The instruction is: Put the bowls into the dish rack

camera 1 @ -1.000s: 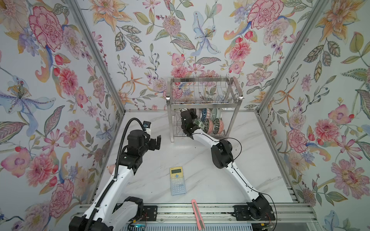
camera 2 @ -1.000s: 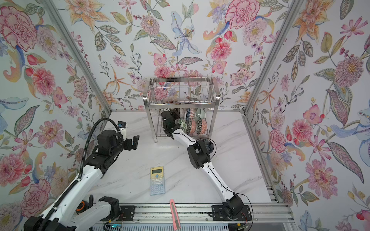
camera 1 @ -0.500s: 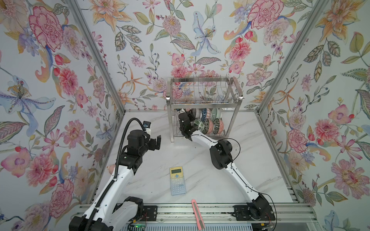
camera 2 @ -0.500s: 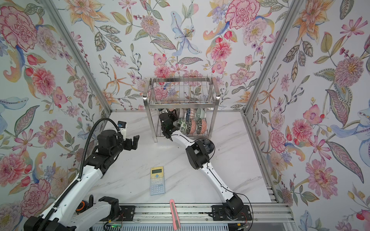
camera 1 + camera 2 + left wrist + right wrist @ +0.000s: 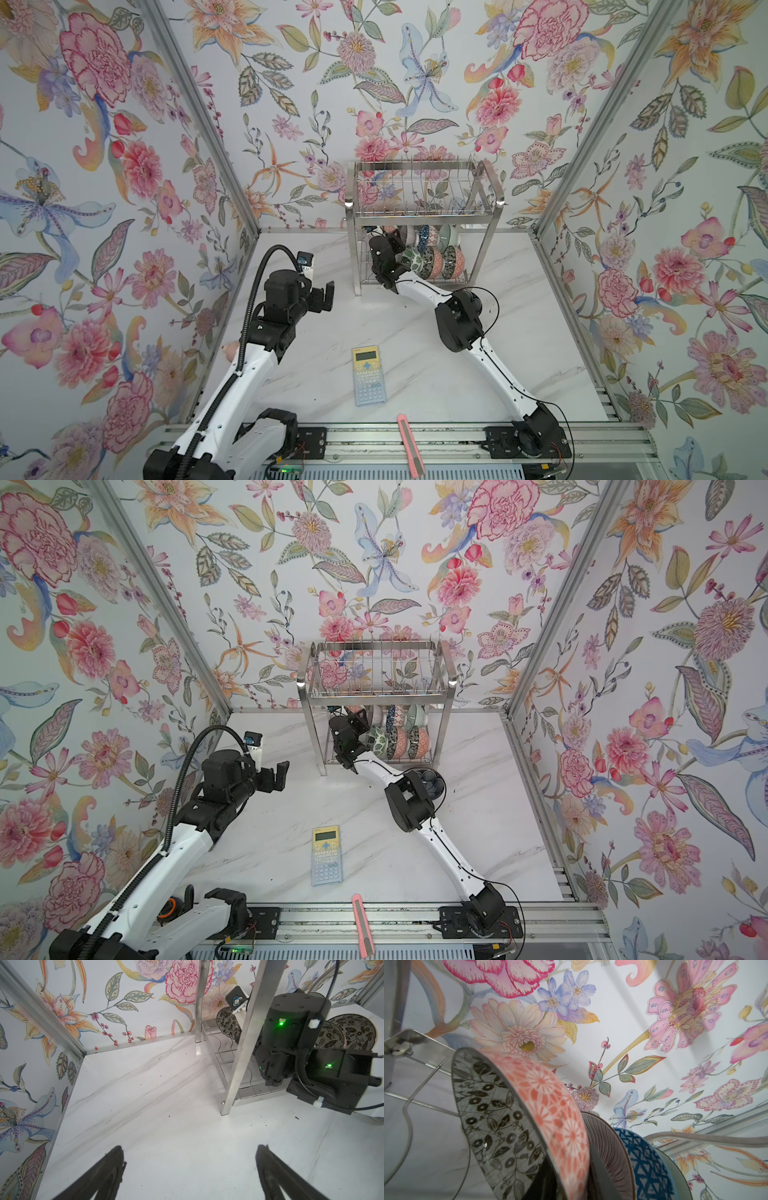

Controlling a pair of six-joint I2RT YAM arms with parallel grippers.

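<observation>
Ceramic bowls (image 5: 432, 257) stand on edge low in the dish rack (image 5: 356, 249), middle of a top view. They look hard but breakable (slippery too), so pinch a rim. The right gripper (image 5: 395, 244) straddles the pink bowl (image 5: 554, 1105); holding or not, I cannot tell. The left gripper (image 5: 190, 1148) gapes wide, empty.

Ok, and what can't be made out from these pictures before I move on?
- Right gripper: fingers dark and blurred at the right wrist view's bottom edge; grip on the pink bowl unclear.
- Bowls in the rack: overlapping and small in both top views; count uncertain.
- Dark blue thing: mostly behind the right arm's elbow in a top view.
- Pinkish thing: mostly behind the left arm in a top view.
</observation>
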